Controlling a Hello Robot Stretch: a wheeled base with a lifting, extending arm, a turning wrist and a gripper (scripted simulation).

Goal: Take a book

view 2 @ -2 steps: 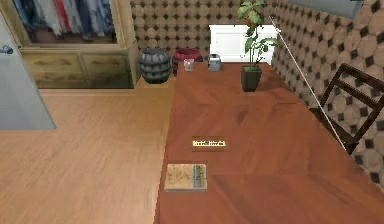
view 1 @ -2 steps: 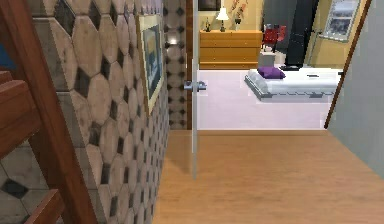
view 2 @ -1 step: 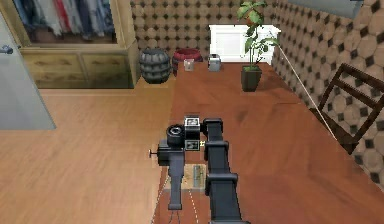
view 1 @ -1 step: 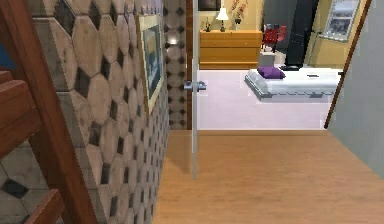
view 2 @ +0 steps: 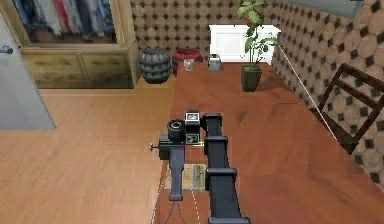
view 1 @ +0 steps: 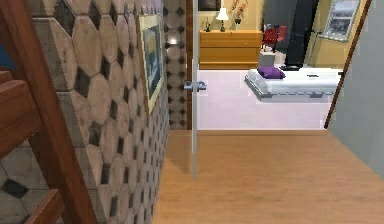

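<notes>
The claw (view 2: pixel 160 148) hung near the bench (view 2: pixel 290 150); its grip could not be told. Best stay here and take the book below the claw.

The gripper (view 2: pixel 174 150) hangs at the edge of a reddish wooden table (view 2: pixel 290 130). Far beyond the jaws a potted plant (view 2: pixel 252 50) stands on that tabletop. Beyond and left of them, a dark barrel (view 2: pixel 154 65) sits beside a wardrobe (view 2: pixel 70 40) of clothes.
</notes>
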